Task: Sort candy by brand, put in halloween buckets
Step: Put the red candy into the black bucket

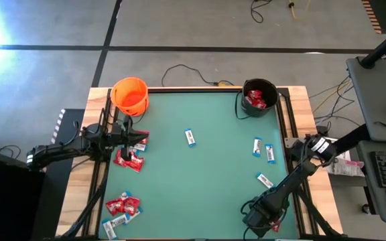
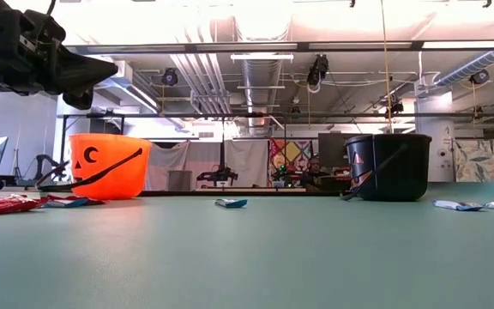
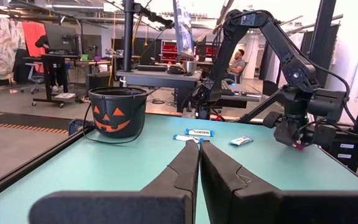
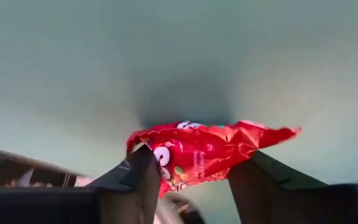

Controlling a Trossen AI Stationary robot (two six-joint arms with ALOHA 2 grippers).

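Note:
The orange bucket (image 1: 130,95) stands at the mat's far left. The black bucket (image 1: 260,97), at the far right, has red packets inside. Red packets lie on the left side (image 1: 129,159) and the near left (image 1: 122,204). Blue-and-white bars (image 1: 190,137) (image 1: 263,150) lie mid-mat and to the right. My left gripper (image 3: 199,149) is shut and raised above the red packets beside the orange bucket (image 2: 110,165). My right gripper (image 4: 197,180), near the mat's near right corner, is closing on a red packet (image 4: 197,152). My right gripper has the red packet between its two fingers (image 4: 142,180), which come from above and point down at the mat. One crinkled end (image 4: 272,134) sticks out sideways past a finger. A dark shadow lies on the mat under the packet, which looks lifted clear.
A blue bar (image 1: 265,179) lies on the mat just beyond my right gripper. More candy (image 1: 110,227) sits at the near left corner. A cable runs along the table's far edge (image 1: 179,70). The mat's middle near part (image 1: 193,194) is bare.

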